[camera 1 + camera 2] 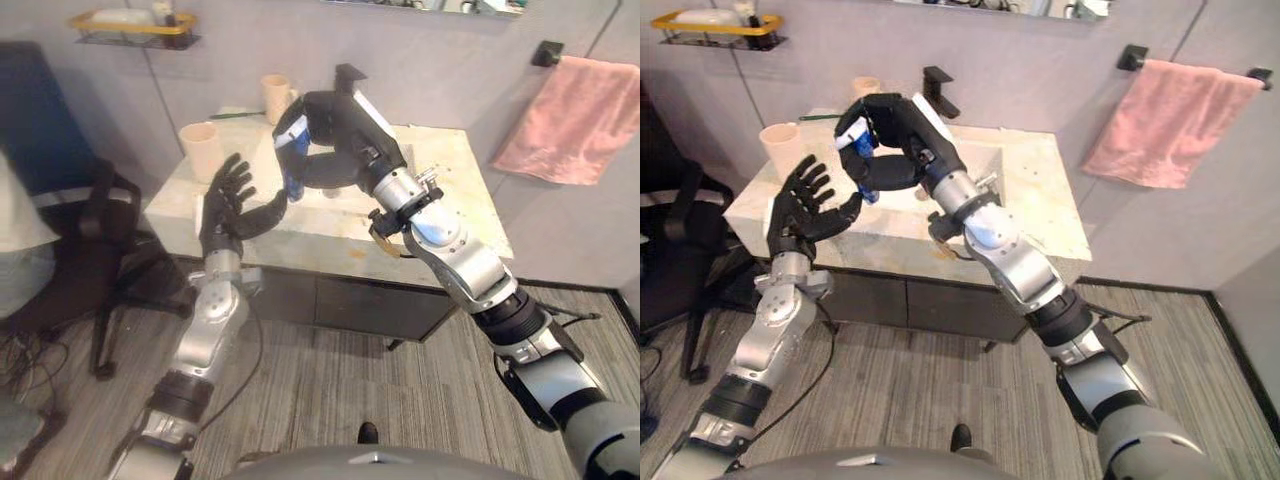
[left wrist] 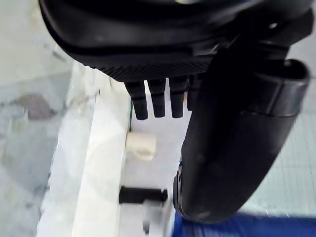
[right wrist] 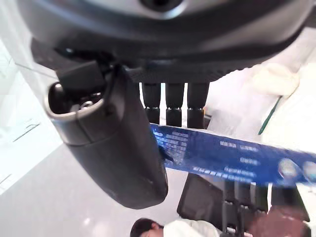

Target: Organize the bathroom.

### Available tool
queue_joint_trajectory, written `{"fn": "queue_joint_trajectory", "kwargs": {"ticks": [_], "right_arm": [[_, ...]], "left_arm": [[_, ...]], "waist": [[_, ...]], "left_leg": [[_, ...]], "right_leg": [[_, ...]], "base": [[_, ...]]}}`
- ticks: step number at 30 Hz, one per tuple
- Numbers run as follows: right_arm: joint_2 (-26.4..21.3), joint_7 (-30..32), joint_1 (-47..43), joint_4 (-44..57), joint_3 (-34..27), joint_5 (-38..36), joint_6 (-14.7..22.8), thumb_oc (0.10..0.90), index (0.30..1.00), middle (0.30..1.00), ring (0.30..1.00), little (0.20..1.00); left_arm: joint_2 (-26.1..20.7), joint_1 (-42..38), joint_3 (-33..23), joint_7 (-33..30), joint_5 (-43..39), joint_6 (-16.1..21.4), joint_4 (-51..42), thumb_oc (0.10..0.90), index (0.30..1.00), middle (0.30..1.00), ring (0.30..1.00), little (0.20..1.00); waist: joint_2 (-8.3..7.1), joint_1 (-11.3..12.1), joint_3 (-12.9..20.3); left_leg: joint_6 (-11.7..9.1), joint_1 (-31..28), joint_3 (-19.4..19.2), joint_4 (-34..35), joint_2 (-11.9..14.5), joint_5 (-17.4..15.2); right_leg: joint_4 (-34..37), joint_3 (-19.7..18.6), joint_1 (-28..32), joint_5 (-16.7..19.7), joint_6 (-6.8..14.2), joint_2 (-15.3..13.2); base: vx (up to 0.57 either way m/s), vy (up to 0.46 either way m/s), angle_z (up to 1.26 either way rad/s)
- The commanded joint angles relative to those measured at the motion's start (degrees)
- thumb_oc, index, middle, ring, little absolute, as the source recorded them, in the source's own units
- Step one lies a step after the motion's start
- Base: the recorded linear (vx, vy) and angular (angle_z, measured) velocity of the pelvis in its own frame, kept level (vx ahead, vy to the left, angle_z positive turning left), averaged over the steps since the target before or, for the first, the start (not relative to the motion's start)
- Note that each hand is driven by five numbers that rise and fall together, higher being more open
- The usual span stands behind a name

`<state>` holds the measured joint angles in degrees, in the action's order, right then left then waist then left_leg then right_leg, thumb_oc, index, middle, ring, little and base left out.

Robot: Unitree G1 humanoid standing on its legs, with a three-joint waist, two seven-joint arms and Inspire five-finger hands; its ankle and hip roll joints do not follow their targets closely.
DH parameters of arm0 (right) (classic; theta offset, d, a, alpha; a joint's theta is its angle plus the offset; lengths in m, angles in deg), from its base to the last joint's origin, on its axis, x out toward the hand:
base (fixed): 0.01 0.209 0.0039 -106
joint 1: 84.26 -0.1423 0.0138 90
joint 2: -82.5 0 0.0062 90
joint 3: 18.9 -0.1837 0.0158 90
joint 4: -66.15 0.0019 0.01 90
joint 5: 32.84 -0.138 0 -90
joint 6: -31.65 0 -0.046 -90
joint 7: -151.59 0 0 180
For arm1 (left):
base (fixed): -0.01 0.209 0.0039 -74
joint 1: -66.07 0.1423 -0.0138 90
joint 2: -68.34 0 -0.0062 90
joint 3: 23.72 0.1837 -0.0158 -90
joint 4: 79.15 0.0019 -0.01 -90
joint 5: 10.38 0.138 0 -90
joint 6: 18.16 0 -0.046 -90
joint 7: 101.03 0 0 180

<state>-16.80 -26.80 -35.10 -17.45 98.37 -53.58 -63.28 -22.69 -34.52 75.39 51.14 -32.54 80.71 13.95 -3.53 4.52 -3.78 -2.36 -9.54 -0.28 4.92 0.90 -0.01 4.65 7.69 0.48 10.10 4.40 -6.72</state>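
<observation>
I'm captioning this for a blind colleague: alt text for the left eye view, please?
The robot's right hand holds a blue tube above a stone vanity counter, with the open left hand raised beside it. Two beige cups stand on the counter; a pink towel hangs on the wall.

The right arm enters from the lower right of the head views and rises diagonally toward the upper centre, its silver-grey forearm ending in a dark wrist. The right hand (image 1: 890, 140) sits high in the frame, above centre, fingers (image 3: 174, 106) and thumb curled round a blue tube (image 3: 232, 155), pinching it between them. The left arm comes up from the lower left, elbow bent, forearm nearly upright. The left hand (image 1: 228, 205) is raised left of centre, palm facing the right hand, fingers (image 2: 158, 98) straight and spread, thumb stretched toward the tube's lower end. The two hands are near each other, apart.
</observation>
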Motion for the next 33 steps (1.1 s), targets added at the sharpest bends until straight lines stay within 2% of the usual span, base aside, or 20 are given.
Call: {"fn": "queue_joint_trajectory", "kwargs": {"ticks": [1,6,8,11,13,14,15,16,18,19,20,24,25,26,28,29,30,32,33], "right_arm": [[1.2,1.8,-11.4,3.6,-2.8,0.1,6.5,0.4,0.3,0.3,0.3,0.3],[0.1,4.1,-12.6,3.1,-3.0,0.9,7.3,0.4,0.3,0.3,0.3,0.3],[0.2,4.7,-12.9,2.9,-3.3,1.6,7.7,0.4,0.3,0.3,0.3,0.3],[0.5,5.9,-13.1,2.5,-3.7,2.7,8.2,0.4,0.3,0.3,0.3,0.3],[0.2,7.8,-13.7,2.1,-4.0,3.5,8.5,0.4,0.3,0.3,0.3,0.3],[-0.1,8.3,-13.8,2.0,-4.0,3.9,8.4,0.4,0.3,0.3,0.3,0.3],[-0.8,9.4,-14.2,1.5,-4.0,3.8,8.9,0.4,0.3,0.3,0.3,0.3],[-1.2,10.1,-14.8,0.7,-3.9,3.9,9.5,0.4,0.3,0.3,0.3,0.3],[-2.5,11.7,-16.3,-1.2,-4.0,4.2,11.5,0.4,0.3,0.3,0.3,0.3],[-3.3,13.2,-17.0,-2.4,-4.6,5.8,12.7,0.4,0.3,0.3,0.3,0.3],[-3.5,14.4,-16.9,-3.6,-5.2,7.0,14.7,0.4,0.3,0.3,0.3,0.3],[-4.3,18.3,-17.6,-4.8,-6.5,8.6,16.6,0.4,0.3,0.3,0.3,0.3],[-4.1,21.7,-17.4,-5.4,-7.3,9.9,17.2,0.4,0.3,0.3,0.3,0.3],[-3.9,22.8,-17.2,-5.9,-7.7,10.9,17.7,0.4,0.3,0.3,0.3,0.3],[-3.0,24.7,-16.4,-6.0,-7.9,14.0,18.8,0.4,0.3,0.3,0.3,0.3],[-2.8,25.6,-16.2,-6.0,-7.8,14.7,18.9,0.4,0.3,0.3,0.3,0.3],[-2.1,27.0,-15.9,-6.1,-7.5,16.8,19.0,0.4,0.3,0.3,0.3,0.3],[-1.0,29.1,-16.2,-6.7,-6.8,20.9,19.0,0.4,0.3,0.3,0.3,0.3],[-0.4,30.7,-17.4,-7.8,-5.8,20.8,18.5,0.4,0.3,0.3,0.3,0.3]], "left_arm": [[-4.9,-2.5,-4.7,-0.9,2.7,6.8,-8.6,0.8,0.9,0.9,0.9,0.9],[-5.5,-0.1,-7.5,0.8,1.8,7.4,-12.4,0.8,0.9,0.9,0.9,0.9],[-5.6,0.3,-8.0,1.4,1.6,7.2,-13.5,0.8,0.9,0.9,0.9,0.9],[-5.9,0.7,-8.3,2.2,1.9,6.6,-15.0,0.8,0.9,0.9,0.9,0.9],[-5.9,0.9,-8.0,3.3,1.5,6.4,-15.3,0.8,0.9,0.9,0.9,0.9],[-5.9,0.8,-7.8,3.6,1.4,6.3,-15.2,0.8,0.9,0.9,0.9,0.9],[-5.8,0.5,-7.2,3.7,1.3,6.0,-14.9,0.8,0.9,0.9,0.9,0.9],[-5.7,0.3,-6.7,3.8,1.4,5.6,-14.6,0.8,0.9,0.9,0.9,0.9],[-5.9,-0.3,-5.7,3.8,1.2,5.5,-13.9,0.8,0.9,0.9,0.9,0.9],[-6.2,-0.4,-5.3,4.5,0.4,5.5,-13.7,0.8,0.9,0.9,0.9,0.9],[-6.3,-0.1,-5.2,4.9,0.0,5.8,-13.7,0.8,0.9,0.9,0.9,0.9],[-6.3,0.6,-4.2,5.5,-1.0,6.8,-13.3,0.8,0.9,0.9,0.9,0.9],[-6.1,0.3,-3.5,5.8,-1.5,6.0,-13.4,0.8,0.9,0.9,0.9,0.9],[-5.9,0.0,-2.9,5.7,-1.7,5.8,-13.4,0.8,0.9,0.9,0.9,0.9],[-5.6,-0.7,-2.1,5.5,-1.8,5.0,-13.7,0.8,0.9,0.9,0.9,0.9],[-5.4,-1.0,-1.9,5.6,-2.3,4.7,-13.8,0.8,0.9,0.9,0.9,0.9],[-5.0,-1.4,-1.5,5.9,-2.6,4.4,-13.5,0.8,0.9,0.9,0.9,0.9],[-4.8,-1.8,-1.2,7.0,-3.4,4.3,-12.9,0.8,0.9,0.9,0.9,0.9],[-4.8,-2.1,-0.4,6.7,-3.3,4.3,-12.5,0.8,0.9,0.9,0.9,0.9]], "waist": [[-1.97,2.2,3.4],[-2.56,3.9,3.0],[-2.55,4.4,2.7],[-2.57,5.2,2.0],[-2.47,4.3,1.6],[-2.51,4.0,1.6],[-2.79,3.3,1.8],[-2.95,2.7,2.0],[-3.44,1.4,2.1],[-3.37,0.5,1.5],[-3.48,0.5,1.1],[-3.94,0.7,1.1],[-4.66,0.5,0.8],[-5.08,0.5,0.5],[-5.31,0.8,-0.7],[-5.22,1.0,-1.2],[-5.33,1.3,-2.0],[-5.4,1.7,-2.1],[-5.09,1.8,-1.5]], "left_leg": [[3.6,4.0,2.3,0.1,-2.2,0.0],[4.1,4.5,4.0,0.1,-3.0,0.4],[4.1,4.2,4.4,0.1,-3.0,0.1],[4.5,4.4,5.1,0.1,-3.2,0.8],[4.7,4.5,6.1,0.1,-3.5,1.6],[4.7,4.6,6.5,0.1,-3.6,1.8],[4.6,4.8,7.3,0.1,-4.0,1.8],[4.4,4.9,7.8,0.1,-4.2,1.6],[4.6,5.0,8.5,0.1,-5.5,1.2],[5.2,4.4,10.0,0.1,-5.7,1.0],[5.4,4.4,10.2,0.1,-5.8,1.0],[4.9,4.4,9.3,-1.1,-5.3,1.4],[4.1,5.5,7.4,-6.1,-5.4,-0.6],[3.5,6.7,7.2,-10.6,-5.8,-1.3],[2.6,10.2,7.7,-20.4,-6.4,0.1],[2.5,11.2,7.9,-22.3,-6.4,0.9],[2.1,13.3,8.1,-23.7,-5.2,1.4],[1.9,13.6,8.9,-19.8,-3.4,1.1],[1.6,12.7,9.9,-13.6,-1.3,1.5]], "right_leg": [[0.3,-1.1,5.5,-4.3,1.4,-2.5],[-0.3,0.0,5.8,-4.0,1.8,-3.6],[-2.6,1.1,5.8,-4.4,1.9,-4.7],[-9.1,2.0,4.4,-2.8,2.1,-6.5],[-12.4,-1.6,1.9,-4.6,1.2,-2.4],[-11.9,-2.4,1.5,-5.6,0.9,-1.1],[-9.5,-4.0,1.1,-6.8,-0.2,1.6],[-7.3,-4.8,0.9,-6.7,-0.8,3.1],[-2.7,-7.8,-1.3,-3.1,-1.2,6.1],[-3.8,-12.0,-3.5,-2.3,-1.5,7.8],[-3.8,-12.8,-3.2,-2.3,-2.0,8.3],[-2.5,-12.8,-1.4,-2.3,-2.8,8.6],[-2.1,-12.3,0.0,-2.6,-3.4,7.9],[-2.1,-12.1,0.6,-2.7,-3.6,7.4],[-2.4,-11.5,2.1,-3.2,-4.5,6.9],[-2.5,-11.5,2.4,-3.3,-4.8,6.9],[-2.6,-11.6,3.0,-3.4,-5.1,6.6],[-2.4,-11.9,3.6,-3.9,-5.0,6.3],[-1.8,-12.3,4.0,-4.4,-4.8,6.2]], "base": [[-0.03,0.089,0.41],[-0.03,0.101,0.44],[0.02,0.093,0.4],[0.03,0.06,0.4],[0.07,0.058,0.44],[0.12,0.03,0.7],[0.14,-0.002,0.86],[0.16,-0.029,1.1],[0.15,-0.076,1.09],[0.16,-0.105,0.92],[0.13,-0.092,0.8],[0.08,-0.077,0.56],[0.17,-0.057,0.24],[0.18,-0.038,0.31],[0.16,0.029,0.35],[0.15,0.067,0.28],[0.12,0.084,0.24],[0.17,0.131,0.2],[0.22,0.18,0.04]]}}
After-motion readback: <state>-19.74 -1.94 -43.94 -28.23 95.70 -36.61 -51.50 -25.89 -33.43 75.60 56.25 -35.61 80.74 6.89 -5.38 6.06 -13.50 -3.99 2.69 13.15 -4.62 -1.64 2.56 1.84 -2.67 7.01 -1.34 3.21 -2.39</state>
